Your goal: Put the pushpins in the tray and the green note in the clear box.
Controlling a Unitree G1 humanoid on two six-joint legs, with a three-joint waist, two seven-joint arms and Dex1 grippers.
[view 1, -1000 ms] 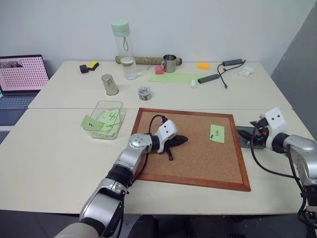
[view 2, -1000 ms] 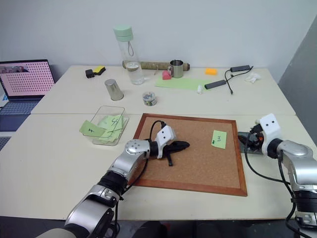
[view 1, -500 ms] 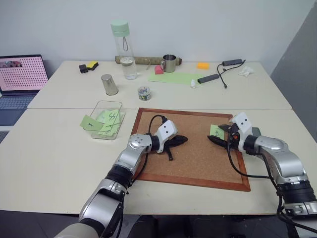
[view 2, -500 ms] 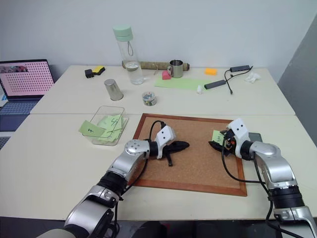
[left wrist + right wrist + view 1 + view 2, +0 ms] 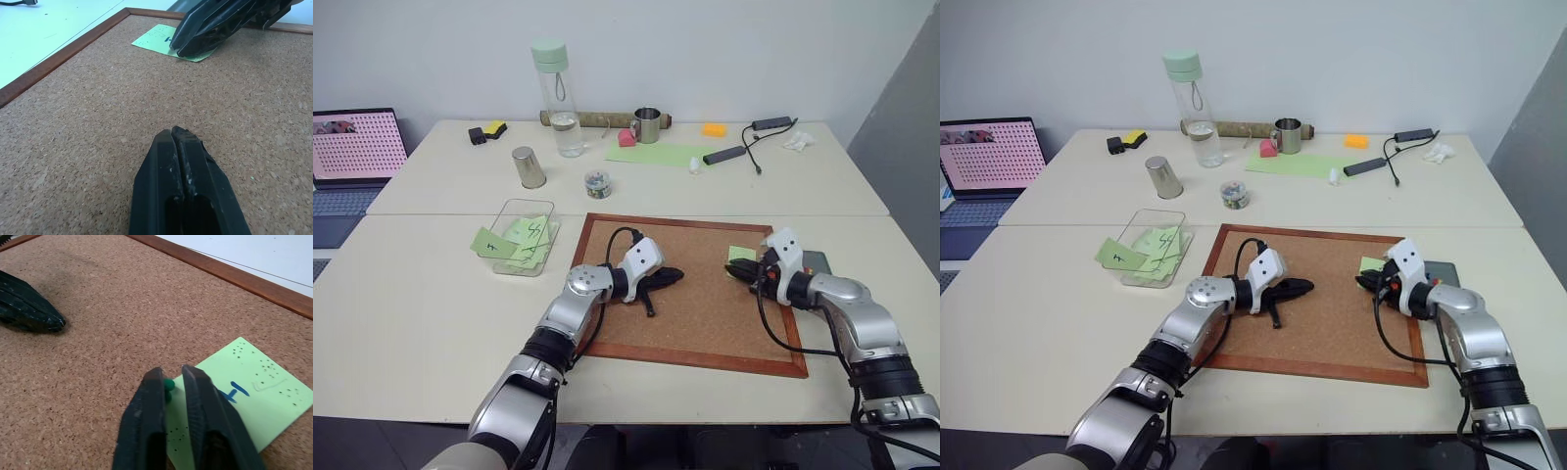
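The green note point(image 5: 244, 396) lies on the cork board's far right part, with a blue "I"-like mark on it. A dark green pushpin point(image 5: 168, 384) stands at the note's corner, and my right gripper point(image 5: 168, 377) is closing on its head. From the head, that gripper point(image 5: 736, 271) reaches in over the board's right edge. The dark tray point(image 5: 815, 260) lies just right of the board, behind my right wrist. My left gripper point(image 5: 675, 275) rests shut and empty on the board's middle. The clear box point(image 5: 522, 235) stands left of the board and holds several green notes.
The wood-framed cork board point(image 5: 695, 357) fills the table's near middle. Behind it stand a small jar point(image 5: 598, 183), a metal cup point(image 5: 530, 166), a tall bottle point(image 5: 558, 98), a mug point(image 5: 648, 124) and a long green sheet point(image 5: 661, 154). A laptop point(image 5: 352, 157) sits far left, cables point(image 5: 749, 147) far right.
My right gripper came from over the tray leftward and down onto the note's corner, and its fingers went from open to nearly shut around the pushpin. The left arm stayed still.
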